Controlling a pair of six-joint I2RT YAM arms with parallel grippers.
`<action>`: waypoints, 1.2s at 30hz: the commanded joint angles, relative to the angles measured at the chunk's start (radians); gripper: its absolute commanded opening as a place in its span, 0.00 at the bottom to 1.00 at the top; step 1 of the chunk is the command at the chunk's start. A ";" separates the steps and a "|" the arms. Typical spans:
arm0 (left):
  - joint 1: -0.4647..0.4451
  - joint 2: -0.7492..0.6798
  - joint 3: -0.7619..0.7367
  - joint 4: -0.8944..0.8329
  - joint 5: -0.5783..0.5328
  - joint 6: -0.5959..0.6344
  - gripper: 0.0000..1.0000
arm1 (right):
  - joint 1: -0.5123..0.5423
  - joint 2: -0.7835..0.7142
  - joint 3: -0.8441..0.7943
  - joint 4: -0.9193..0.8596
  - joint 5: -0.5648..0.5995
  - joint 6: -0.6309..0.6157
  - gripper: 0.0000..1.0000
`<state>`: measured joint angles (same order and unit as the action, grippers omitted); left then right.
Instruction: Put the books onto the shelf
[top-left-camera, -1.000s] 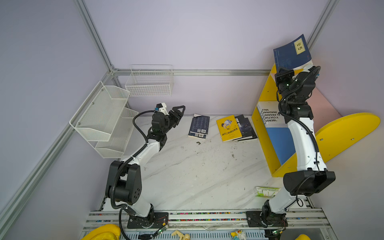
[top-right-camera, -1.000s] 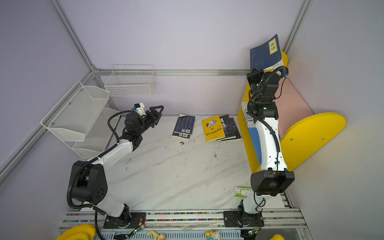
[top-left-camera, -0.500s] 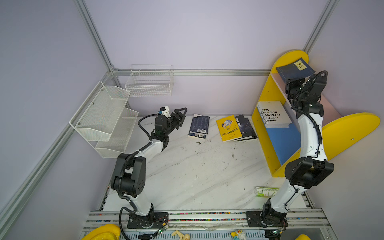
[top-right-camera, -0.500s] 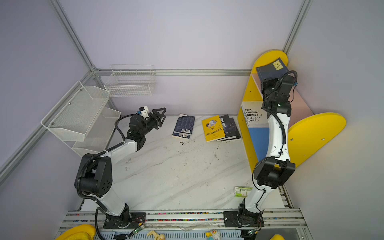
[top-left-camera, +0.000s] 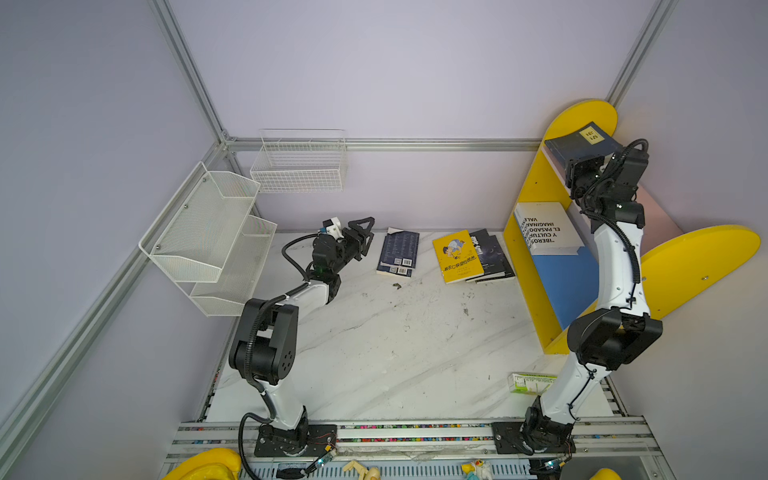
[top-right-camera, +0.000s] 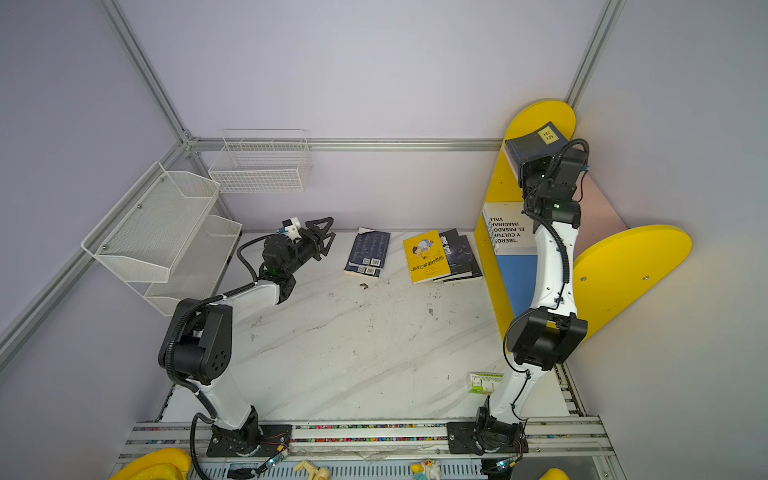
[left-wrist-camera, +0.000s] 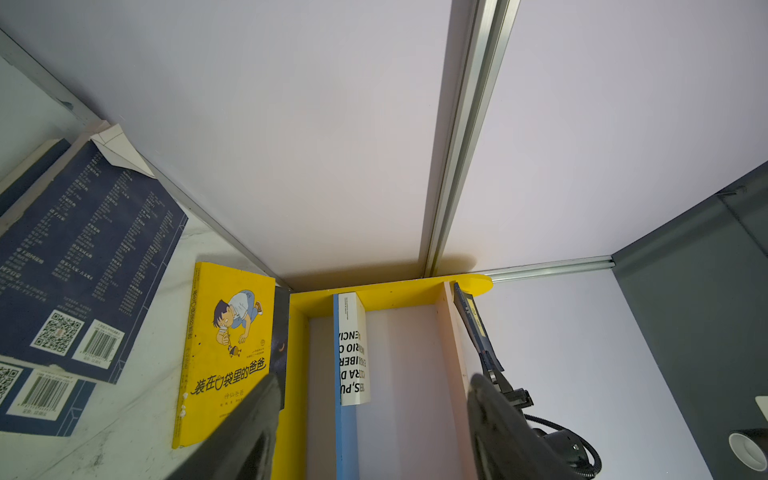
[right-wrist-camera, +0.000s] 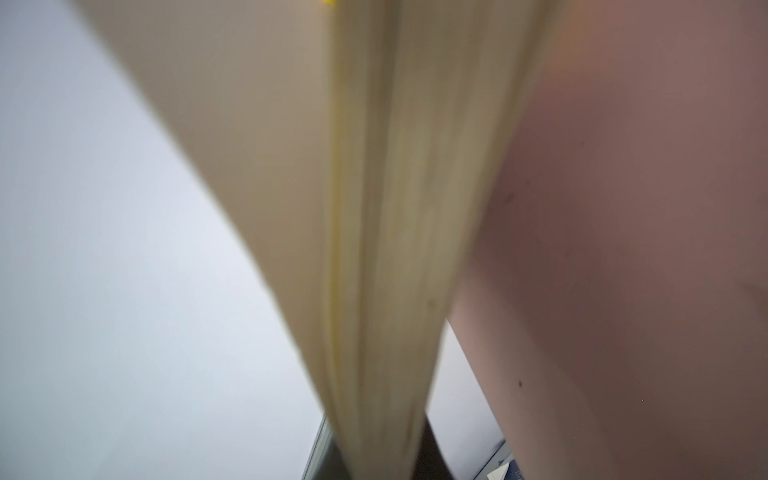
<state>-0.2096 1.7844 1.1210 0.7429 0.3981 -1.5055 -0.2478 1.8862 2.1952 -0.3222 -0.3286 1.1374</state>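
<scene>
My right gripper (top-left-camera: 584, 166) is shut on a navy book with a yellow label (top-left-camera: 582, 141), held tilted just above the pink upper board (right-wrist-camera: 623, 208) of the shelf (top-left-camera: 528, 257). In the right wrist view the book's page edge (right-wrist-camera: 395, 249) shows, blurred. A large white book (top-left-camera: 546, 228) rests on the blue lower board. On the table lie two stacked navy books (top-left-camera: 398, 253), a yellow cartoon book (top-left-camera: 457, 257) and dark books (top-left-camera: 492, 253) under it. My left gripper (top-left-camera: 368, 232) hovers open and holds nothing, just left of the navy stack (left-wrist-camera: 83, 257).
A white mesh tiered rack (top-left-camera: 208, 232) and a white wire basket (top-left-camera: 299, 162) hang on the left and back walls. A small green-and-white box (top-left-camera: 530, 381) lies by the right arm's base. The marble table (top-left-camera: 395, 353) lies between the arms.
The right arm has lowered the navy book from high above the shelf down to its top, tipping it flatter. The left gripper has crept a little toward the navy stack.
</scene>
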 joint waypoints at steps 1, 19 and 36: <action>0.007 -0.015 -0.030 0.053 0.013 -0.007 0.70 | 0.001 0.010 0.022 0.048 0.009 0.008 0.00; 0.012 0.001 -0.044 0.066 0.024 -0.038 0.71 | 0.001 0.024 0.054 0.011 -0.007 0.011 0.44; 0.024 0.021 -0.067 0.119 0.059 -0.064 0.72 | -0.001 -0.144 -0.103 -0.125 0.219 -0.082 0.77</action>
<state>-0.1978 1.7973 1.0866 0.7944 0.4332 -1.5558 -0.2440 1.7676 2.1181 -0.4061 -0.1482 1.0832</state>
